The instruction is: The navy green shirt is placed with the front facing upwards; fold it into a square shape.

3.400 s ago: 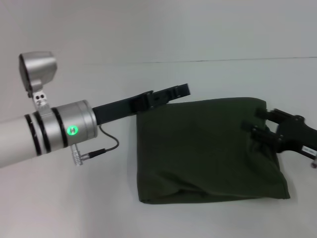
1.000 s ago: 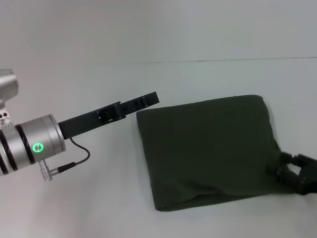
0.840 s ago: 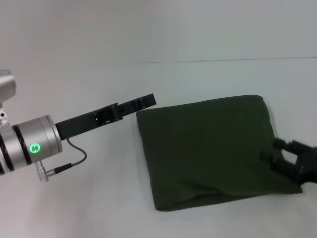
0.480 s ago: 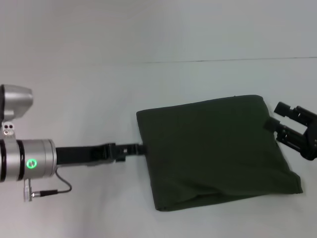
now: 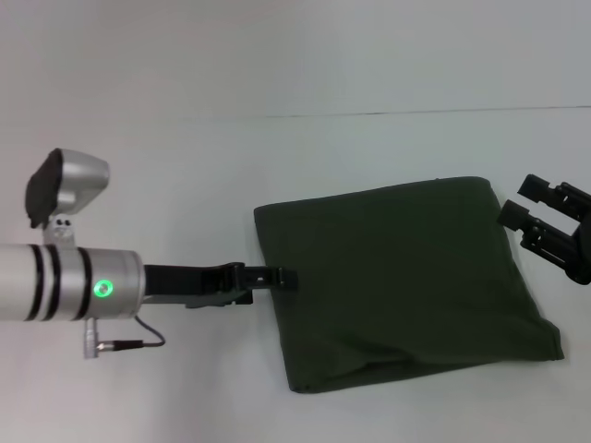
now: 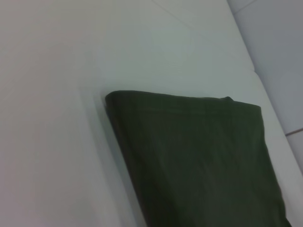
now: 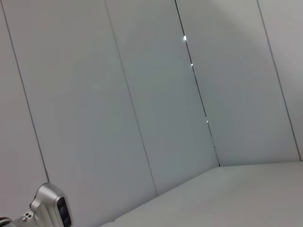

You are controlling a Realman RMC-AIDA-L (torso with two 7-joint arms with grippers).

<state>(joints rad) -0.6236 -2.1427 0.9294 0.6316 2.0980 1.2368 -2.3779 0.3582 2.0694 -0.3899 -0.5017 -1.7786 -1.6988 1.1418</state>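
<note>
Shirt, soft rumpled green square

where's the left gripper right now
In the head view the left gripper sits low at the left edge of the folded green shirt, its tip just over the cloth. The right gripper hangs open off the shirt's far right corner.

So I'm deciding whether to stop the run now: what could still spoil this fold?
The left gripper sits at the shirt's left edge; a sideways push could shove or rumple the fold. The near edge bulges with loose layers, so it may spring open. The right gripper hangs close to the far right corner and could snag it.
</note>
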